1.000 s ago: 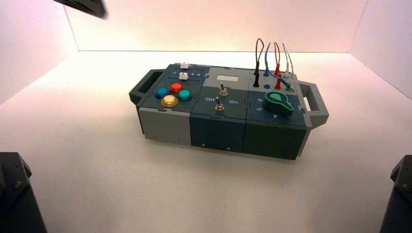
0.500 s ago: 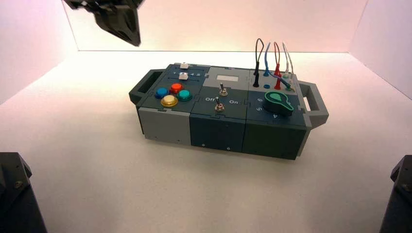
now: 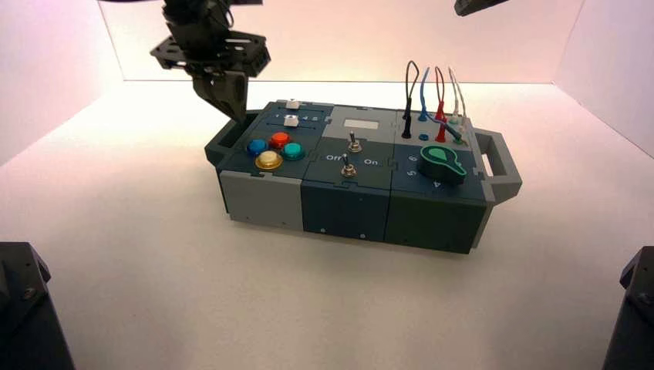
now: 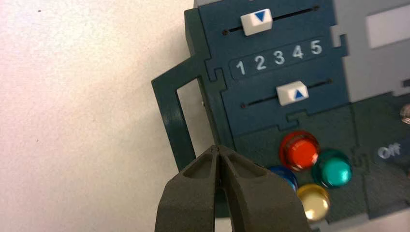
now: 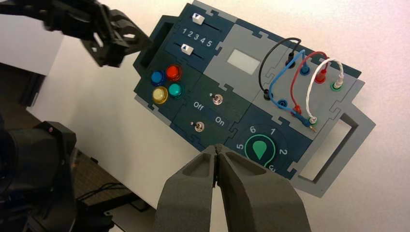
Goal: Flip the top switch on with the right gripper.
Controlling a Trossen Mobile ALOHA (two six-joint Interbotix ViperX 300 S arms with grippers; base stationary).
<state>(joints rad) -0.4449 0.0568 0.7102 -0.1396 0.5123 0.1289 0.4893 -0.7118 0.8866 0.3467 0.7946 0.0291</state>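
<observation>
The right claw hung high above the box, its fingers pressed together on nothing, well short of the panel. Beyond its tips, between the "Off" and "On" lettering, stood the top switch, untouched. This looked like the approach step; next it would need to descend and nudge the lever toward "On". Farther off, the left claw hovered closed by the box's handle.
</observation>
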